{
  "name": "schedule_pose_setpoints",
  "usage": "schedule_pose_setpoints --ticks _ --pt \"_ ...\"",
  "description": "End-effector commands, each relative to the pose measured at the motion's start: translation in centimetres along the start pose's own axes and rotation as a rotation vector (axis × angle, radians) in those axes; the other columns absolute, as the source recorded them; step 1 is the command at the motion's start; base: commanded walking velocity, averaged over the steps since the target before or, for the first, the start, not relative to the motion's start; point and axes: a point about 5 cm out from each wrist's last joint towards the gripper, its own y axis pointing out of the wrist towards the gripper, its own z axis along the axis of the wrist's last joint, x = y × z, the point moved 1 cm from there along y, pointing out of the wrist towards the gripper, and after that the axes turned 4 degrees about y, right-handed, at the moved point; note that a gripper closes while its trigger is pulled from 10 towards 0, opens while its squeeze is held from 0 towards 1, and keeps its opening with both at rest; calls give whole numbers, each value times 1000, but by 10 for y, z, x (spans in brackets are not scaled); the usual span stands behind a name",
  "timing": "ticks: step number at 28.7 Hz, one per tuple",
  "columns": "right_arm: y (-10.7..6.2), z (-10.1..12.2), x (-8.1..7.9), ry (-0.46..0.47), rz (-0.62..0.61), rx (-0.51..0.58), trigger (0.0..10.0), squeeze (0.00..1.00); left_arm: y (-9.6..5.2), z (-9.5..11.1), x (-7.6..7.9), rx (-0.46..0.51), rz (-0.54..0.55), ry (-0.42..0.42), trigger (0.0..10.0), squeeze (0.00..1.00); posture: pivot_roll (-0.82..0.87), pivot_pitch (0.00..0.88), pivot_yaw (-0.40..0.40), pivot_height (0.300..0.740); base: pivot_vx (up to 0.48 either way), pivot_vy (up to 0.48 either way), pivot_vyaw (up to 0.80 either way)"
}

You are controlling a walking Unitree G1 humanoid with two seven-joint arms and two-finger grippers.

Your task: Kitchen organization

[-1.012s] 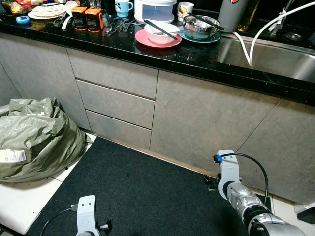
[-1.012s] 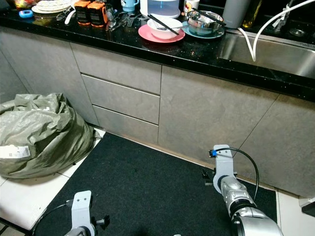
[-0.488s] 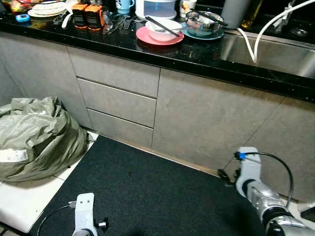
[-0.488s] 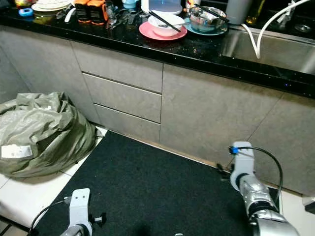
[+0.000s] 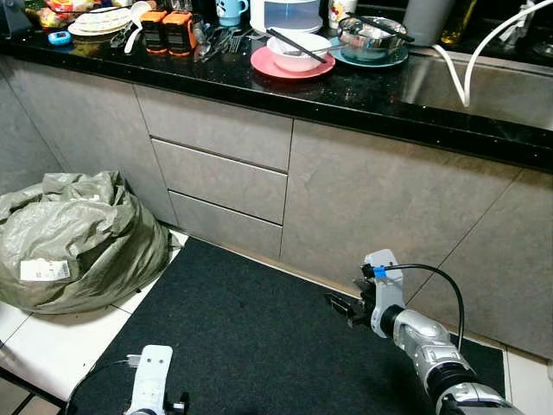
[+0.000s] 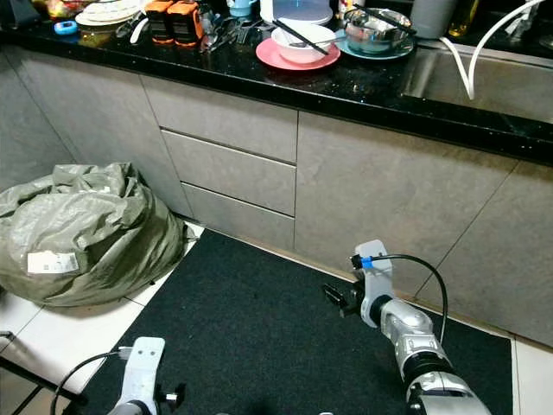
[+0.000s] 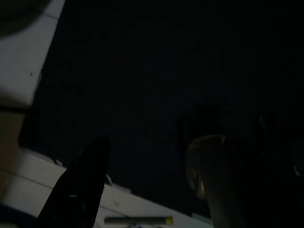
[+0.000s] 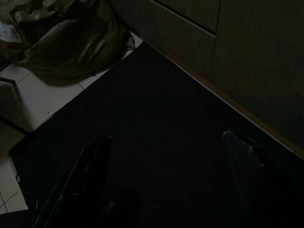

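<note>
On the black counter [image 5: 363, 95] stand a pink plate carrying a white bowl with chopsticks [image 5: 294, 54], a steel bowl on a teal plate [image 5: 373, 36], two orange-and-black boxes [image 5: 168, 30], a stack of plates [image 5: 102, 22] and a blue mug [image 5: 229, 10]. My right gripper [image 5: 342, 306] hangs low over the black mat [image 5: 242, 346], in front of the cabinet doors, open with nothing in it. Its two fingers [image 8: 76, 185] stand wide apart in the right wrist view. My left gripper [image 7: 152, 180] hangs idle near the floor, fingers apart, in a very dark view.
A stuffed grey-green bag [image 5: 73, 238] lies on the white tiles at the left. Grey drawers [image 5: 216, 164] and cabinet doors [image 5: 380, 207] run under the counter. A steel sink [image 5: 484, 82] with a white hose [image 5: 471, 60] sits at the right.
My right arm has swung left, its fingers now pointing out over the mat. The camera has shifted a little; the counter items have not moved.
</note>
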Motion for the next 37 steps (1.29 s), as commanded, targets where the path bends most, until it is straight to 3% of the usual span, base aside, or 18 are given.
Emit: schedule_pose_setpoints --ticks 1,4,5,6,8,13,18,24,27,30,34,37 --pt "-2 -5 -1 0 7 -1 10000 0 -2 -5 -4 -4 12 19 10000 0 17 131 34 740 0 0 0" --pt "-2 -2 0 9 0 20 10000 0 -2 -3 -5 13 18 43 10000 0 16 133 37 740 0 0 0" --pt "-5 -1 4 5 -38 31 10000 0 2 64 -59 172 39 108 10000 0 18 133 36 740 0 0 0" --pt "-5 -1 4 5 -38 31 10000 0 2 64 -59 172 39 108 10000 0 18 133 36 740 0 0 0" --pt "-6 -3 6 8 -61 25 10000 0 -2 105 -79 283 40 196 10000 0 30 131 36 740 0 0 0" --pt "-6 -3 6 2 -66 25 10000 0 -1 106 -77 277 35 200 10000 0 23 131 40 740 0 0 0" --pt "-5 4 9 -7 -69 45 10000 0 0 86 -76 202 38 109 10000 0 8 132 41 740 0 0 0" --pt "-4 23 9 17 -53 136 10000 0 4 110 -63 284 -35 76 10000 0 5 125 42 740 0 0 0" --pt "1 31 4 28 -27 171 10000 0 8 111 -51 273 -59 85 10000 0 7 118 42 740 0 0 0" --pt "7 42 -8 70 57 223 10000 0 12 93 -37 187 -77 27 10000 0 20 117 42 740 0 0 0" --pt "3 77 -34 168 316 386 10000 0 14 64 -19 64 -113 -11 10000 0 20 121 37 740 0 0 0" --pt "-3 90 -47 161 418 422 10000 0 13 56 -13 33 -136 -58 10000 0 20 114 37 740 160 0 0"
